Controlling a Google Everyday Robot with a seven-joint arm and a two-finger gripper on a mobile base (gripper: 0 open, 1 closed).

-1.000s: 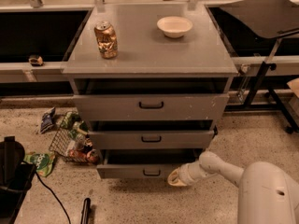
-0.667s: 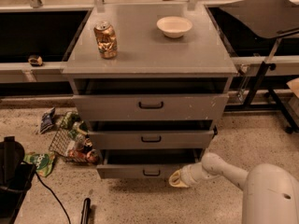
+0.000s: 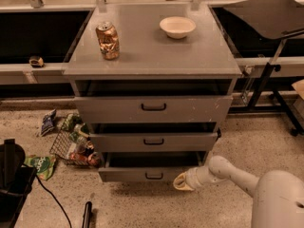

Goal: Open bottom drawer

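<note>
The bottom drawer [image 3: 124,174] sat lowest in the grey cabinet [image 3: 95,109], pulled out a bit. The gripper [image 3: 182,182] was low down, just right of the drawer's little black handle [image 3: 154,175]. It was partly open and held nothing. A can [image 3: 108,41] and a bowl [image 3: 177,26] stood on the tabletop [image 3: 152,58].

The bottom drawer [image 3: 128,175], a narrow grey metal front with a small black loop handle [image 3: 154,175] at its centre, stands level and partly pulled out at the cabinet's [image 3: 156,56] lower edge, its shadowed inside showing. The gripper [image 3: 180,182] sits by the front's lower right corner.
</note>
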